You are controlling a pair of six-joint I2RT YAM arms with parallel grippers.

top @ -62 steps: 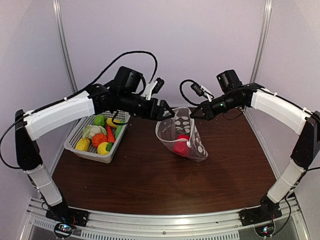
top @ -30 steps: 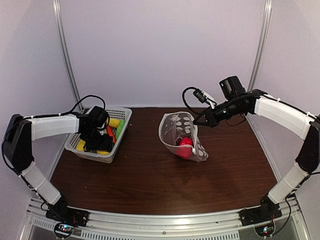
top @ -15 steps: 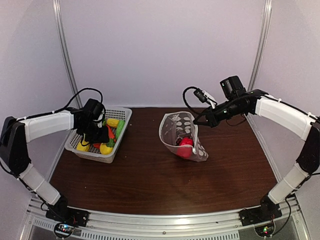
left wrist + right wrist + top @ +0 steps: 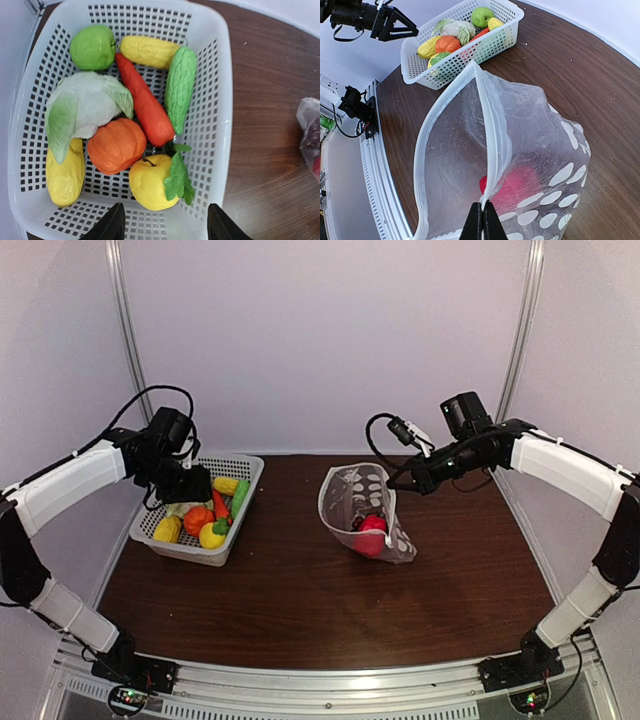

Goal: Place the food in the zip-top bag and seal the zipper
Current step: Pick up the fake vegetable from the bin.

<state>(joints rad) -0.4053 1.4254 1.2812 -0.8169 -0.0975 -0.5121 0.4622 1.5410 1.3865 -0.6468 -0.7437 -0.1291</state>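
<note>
The dotted clear zip-top bag (image 4: 365, 510) stands open in mid-table with a red food piece (image 4: 372, 525) inside, also seen in the right wrist view (image 4: 520, 187). My right gripper (image 4: 482, 216) is shut on the bag's zipper rim (image 4: 495, 165), holding the mouth up. The rest of the food lies in the white mesh basket (image 4: 220, 125): green apple (image 4: 92, 47), corn (image 4: 147, 51), cucumber (image 4: 180, 87), carrot (image 4: 145, 107), cabbage (image 4: 82, 107), orange pumpkin (image 4: 116, 145), yellow apple (image 4: 150, 182), yellow piece (image 4: 64, 175). My left gripper (image 4: 162, 227) hangs open and empty above the basket's near edge.
The basket (image 4: 232, 530) sits at the table's left side near the left wall rail (image 4: 125, 340). Bare brown tabletop (image 4: 320, 610) lies between basket and bag and in front of both.
My left arm has drawn back from the bag to the basket, dipped low into it, then risen above it, open and empty. The bag settled slightly; my right gripper stays on its rim.
</note>
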